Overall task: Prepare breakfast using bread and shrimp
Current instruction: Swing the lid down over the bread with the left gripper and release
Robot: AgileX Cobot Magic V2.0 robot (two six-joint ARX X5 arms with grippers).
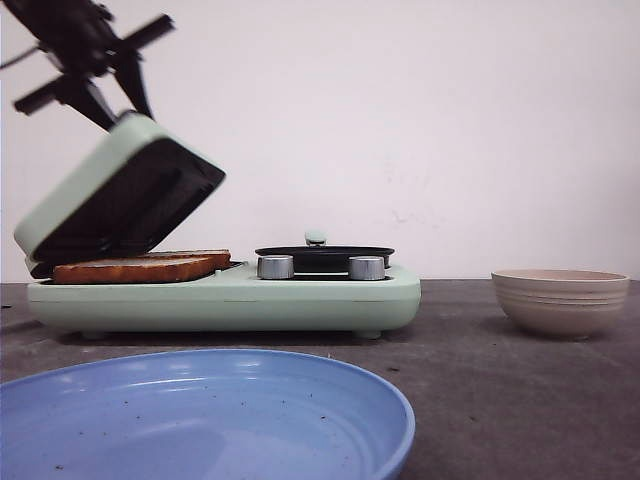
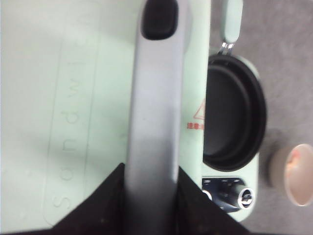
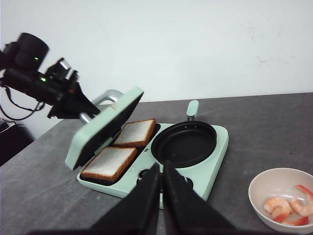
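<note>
Two slices of bread (image 3: 110,162) (image 3: 135,132) lie side by side on the lower plate of the mint-green sandwich maker (image 3: 205,171); in the front view the bread (image 1: 140,268) shows edge-on. The lid (image 1: 120,190) (image 3: 102,127) stands tilted about halfway over them. My left gripper (image 1: 120,108) (image 2: 150,169) (image 3: 73,105) is shut on the lid's grey handle (image 2: 154,98) (image 3: 108,95). The shrimp (image 3: 279,205) (image 2: 297,159) lie in a pale bowl (image 3: 259,183) to the right of the appliance. My right gripper (image 3: 162,166) is shut and empty, hovering in front of the appliance's knobs.
An empty black round pan (image 1: 325,255) (image 2: 230,112) (image 3: 185,143) sits in the appliance's right half, with two metal knobs (image 1: 275,267) in front. A large blue plate (image 1: 200,410) lies nearest the camera. The bowl (image 1: 560,298) stands at the right. Behind is a white wall.
</note>
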